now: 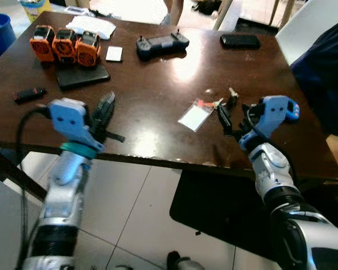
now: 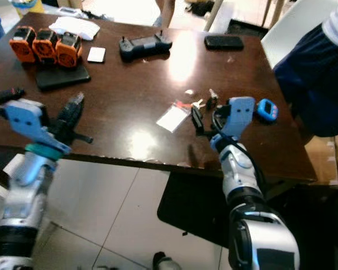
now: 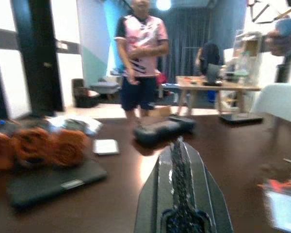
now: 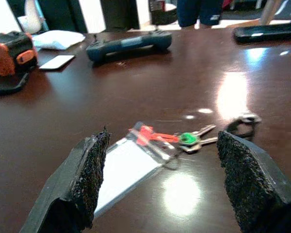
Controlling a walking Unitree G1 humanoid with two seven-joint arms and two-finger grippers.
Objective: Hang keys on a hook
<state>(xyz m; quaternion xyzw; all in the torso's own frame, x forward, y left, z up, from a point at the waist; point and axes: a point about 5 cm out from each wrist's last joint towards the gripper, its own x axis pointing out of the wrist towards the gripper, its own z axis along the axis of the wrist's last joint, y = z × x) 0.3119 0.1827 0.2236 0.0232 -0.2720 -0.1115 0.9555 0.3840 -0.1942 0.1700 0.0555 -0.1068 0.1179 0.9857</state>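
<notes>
Approach step: the right pincer (image 4: pixel 160 189), spread wide, is aimed at the keys (image 4: pixel 191 138) lying on the worktop (image 1: pixel 158 101), to be closed upon next.

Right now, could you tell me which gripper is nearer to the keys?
Right. The right gripper is open just short of the keys; the left gripper, shut, hovers well off toward the table's left side.

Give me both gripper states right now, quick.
Left gripper: shut, empty, above the near edge of the table.
Right gripper: open, holding nothing, lined up on the keys.
</notes>
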